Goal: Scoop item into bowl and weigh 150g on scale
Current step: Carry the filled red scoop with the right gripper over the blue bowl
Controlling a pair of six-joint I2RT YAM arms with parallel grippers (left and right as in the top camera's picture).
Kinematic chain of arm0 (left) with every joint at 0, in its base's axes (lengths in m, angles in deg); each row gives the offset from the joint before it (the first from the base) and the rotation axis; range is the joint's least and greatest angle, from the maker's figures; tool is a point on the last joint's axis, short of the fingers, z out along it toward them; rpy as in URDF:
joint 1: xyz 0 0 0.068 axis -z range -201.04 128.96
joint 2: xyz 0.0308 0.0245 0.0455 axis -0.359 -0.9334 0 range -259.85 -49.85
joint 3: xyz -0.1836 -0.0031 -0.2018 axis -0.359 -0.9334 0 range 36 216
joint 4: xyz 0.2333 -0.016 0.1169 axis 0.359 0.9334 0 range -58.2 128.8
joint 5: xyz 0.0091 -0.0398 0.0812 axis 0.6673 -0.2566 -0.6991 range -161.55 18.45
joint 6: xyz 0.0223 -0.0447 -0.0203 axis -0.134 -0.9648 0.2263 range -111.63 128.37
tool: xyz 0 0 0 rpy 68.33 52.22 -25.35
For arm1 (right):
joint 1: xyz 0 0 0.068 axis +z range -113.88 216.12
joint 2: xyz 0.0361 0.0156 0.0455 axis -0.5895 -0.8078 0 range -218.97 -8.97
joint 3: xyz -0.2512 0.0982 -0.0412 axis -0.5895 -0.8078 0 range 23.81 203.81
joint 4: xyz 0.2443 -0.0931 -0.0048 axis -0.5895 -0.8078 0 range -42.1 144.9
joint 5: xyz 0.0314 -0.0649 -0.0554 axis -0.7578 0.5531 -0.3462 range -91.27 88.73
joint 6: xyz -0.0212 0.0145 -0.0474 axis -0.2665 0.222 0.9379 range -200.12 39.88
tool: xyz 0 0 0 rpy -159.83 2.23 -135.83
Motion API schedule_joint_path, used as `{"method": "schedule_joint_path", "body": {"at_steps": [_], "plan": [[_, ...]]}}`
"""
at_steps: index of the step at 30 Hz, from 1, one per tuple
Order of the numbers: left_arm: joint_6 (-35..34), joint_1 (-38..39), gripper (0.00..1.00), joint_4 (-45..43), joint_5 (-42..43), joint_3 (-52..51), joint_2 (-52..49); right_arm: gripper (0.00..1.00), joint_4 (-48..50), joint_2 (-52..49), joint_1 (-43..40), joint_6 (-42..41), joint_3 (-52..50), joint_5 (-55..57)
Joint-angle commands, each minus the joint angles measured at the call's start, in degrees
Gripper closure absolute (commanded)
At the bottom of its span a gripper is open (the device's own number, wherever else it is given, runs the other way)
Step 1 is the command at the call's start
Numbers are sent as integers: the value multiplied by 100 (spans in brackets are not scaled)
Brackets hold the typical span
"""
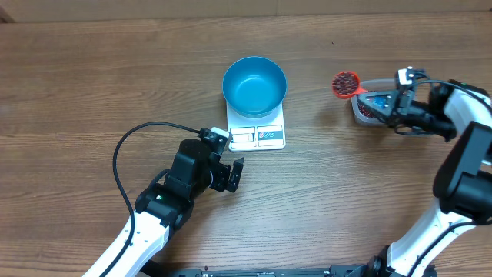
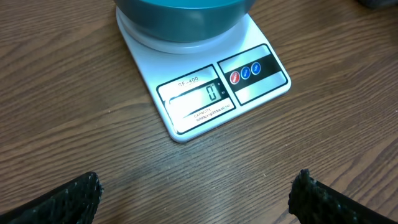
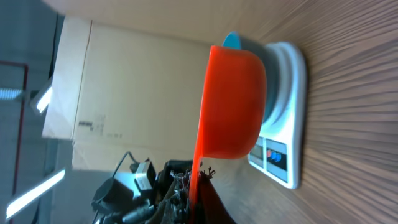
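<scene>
The bright blue bowl (image 1: 254,85) stands empty on the white scale (image 1: 258,137), whose display (image 2: 211,93) reads zero. My left gripper (image 1: 231,175) hovers over the table just in front of the scale, open, its fingertips (image 2: 71,198) far apart with bare wood between them. My right gripper (image 1: 382,102) is shut on the handle of a red scoop (image 1: 345,83), held level to the right of the bowl. Dark red-brown beans (image 1: 346,81) fill the scoop. In the right wrist view the scoop (image 3: 233,102) shows from the side, with the scale (image 3: 283,124) and bowl (image 3: 231,40) beyond.
A clear tub (image 1: 364,112) holding more beans sits under my right gripper, partly hidden by it. A black cable (image 1: 127,146) loops over the table beside the left arm. A cardboard box (image 3: 124,93) stands past the table's far edge.
</scene>
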Motion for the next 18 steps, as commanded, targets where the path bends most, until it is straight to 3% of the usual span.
{"method": "schedule_joint_path", "body": {"at_steps": [1, 11, 18], "plan": [[-81, -24, 0, -7, -61, -24, -46, 96, 9, -44, 352, 39, 181, -468], [-81, -24, 0, -7, -61, -24, -46, 96, 109, -44, 1327, -197, 691, -466], [-81, -24, 0, -7, -61, -24, -46, 96, 1270, -44, 1862, -1593, 898, -260]]}}
